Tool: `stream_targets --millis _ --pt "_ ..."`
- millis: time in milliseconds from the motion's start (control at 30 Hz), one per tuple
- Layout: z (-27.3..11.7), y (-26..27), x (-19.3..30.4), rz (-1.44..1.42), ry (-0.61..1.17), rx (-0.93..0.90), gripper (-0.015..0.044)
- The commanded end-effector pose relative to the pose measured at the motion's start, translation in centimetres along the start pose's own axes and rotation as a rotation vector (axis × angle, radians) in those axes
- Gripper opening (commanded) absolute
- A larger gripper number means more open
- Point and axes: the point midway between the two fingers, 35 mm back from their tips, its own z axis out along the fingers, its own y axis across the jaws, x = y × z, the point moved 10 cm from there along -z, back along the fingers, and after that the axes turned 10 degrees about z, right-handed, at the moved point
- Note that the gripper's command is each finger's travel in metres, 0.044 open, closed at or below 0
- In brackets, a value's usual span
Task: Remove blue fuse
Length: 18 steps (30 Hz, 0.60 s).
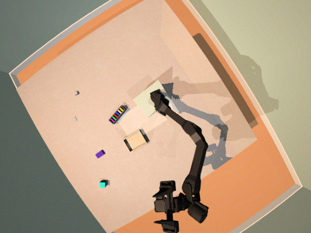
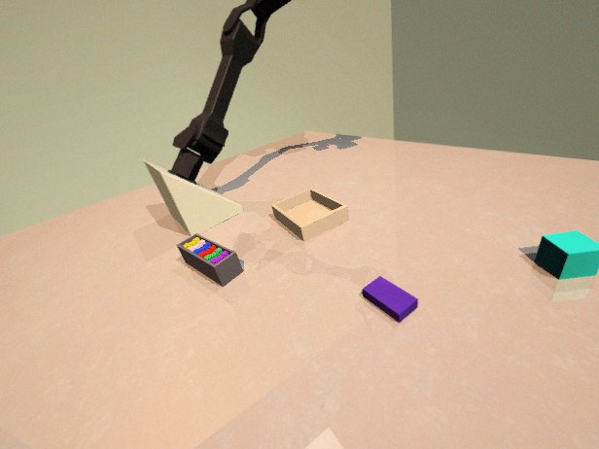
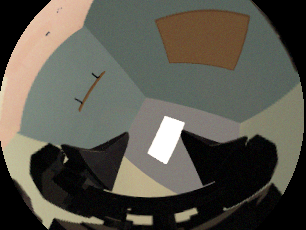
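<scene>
Fingers (image 1: 157,209) apart, absent from exterior view

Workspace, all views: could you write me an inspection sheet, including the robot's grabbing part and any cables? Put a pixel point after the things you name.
Surface: pinkish tabletop (image 1: 75,70) (image 2: 292,364), crossed by shadows.
Job's things: blue fuse (image 1: 117,114) (image 2: 202,249) seated in the fuse block (image 2: 209,267), third from the yellow end; tray (image 1: 136,140) (image 2: 308,214) holds nothing.
Clutter: purple block (image 1: 100,154) (image 2: 389,296), teal block (image 1: 102,184) (image 2: 574,243), cream slanted panel (image 1: 144,103) (image 2: 209,206); two tiny items in the top view, unidentifiable.
Gripper: tool (image 1: 154,209) (image 3: 154,134) open, holding nothing, away from the fuse block.
Cables: nothing seen.
Surroundings: greenish walls; brown panel (image 3: 202,40).
</scene>
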Motion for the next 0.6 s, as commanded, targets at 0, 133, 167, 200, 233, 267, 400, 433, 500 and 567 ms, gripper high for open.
stream_targets --millis 0,133,167,200,233,267,400,433,500,567 --pt "0.1 0.0 -0.2 -0.007 -0.003 0.003 0.0374" --pt "1.6 1.0 -4.6 -0.155 -0.066 0.053 0.0269" --pt "2.1 1.4 -5.9 -0.198 -0.089 0.064 0.0243" --pt "2.7 1.9 -7.2 -0.242 -0.113 0.072 0.0216" --pt "3.1 2.3 -8.2 -0.275 -0.133 0.077 0.0190" --pt "3.5 2.7 -9.1 -0.305 -0.152 0.081 0.0164" --pt "5.6 5.2 -13.4 -0.449 -0.262 0.085 0.0067" --pt "6.2 6.0 -14.5 -0.485 -0.295 0.081 0.0067" --pt "7.3 7.7 -16.5 -0.555 -0.365 0.067 0.0067" --pt "8.4 9.6 -18.4 -0.617 -0.437 0.046 0.0067"
